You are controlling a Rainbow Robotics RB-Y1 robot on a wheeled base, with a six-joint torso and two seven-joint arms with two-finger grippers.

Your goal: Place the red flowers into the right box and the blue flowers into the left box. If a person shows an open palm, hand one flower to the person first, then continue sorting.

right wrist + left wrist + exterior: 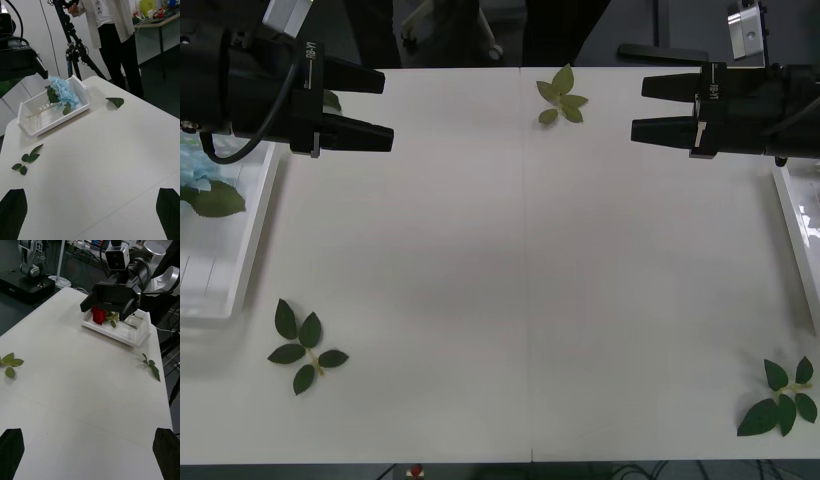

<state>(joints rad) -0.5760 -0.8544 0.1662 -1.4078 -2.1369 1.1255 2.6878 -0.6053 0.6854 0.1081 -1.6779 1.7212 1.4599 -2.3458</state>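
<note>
Your inventory, placed from the white table [520, 280]:

- Left gripper [385, 107]: hovering above the table's left far side, fingers parted, grasping nothing.
- Right gripper [638, 108]: above the right far side, released, empty.
- Left box [52, 112]: at the table's left edge, holding blue flowers [63, 92].
- Right box [123, 330]: at the right edge, holding a red flower [99, 314].
- Leaf sprigs [305, 347]: loose on the table.

Probably a robotics lab: camera tripod [73, 52], cluttered bench [159, 18], another robot [32, 262] beyond the white table [520, 270].
</note>
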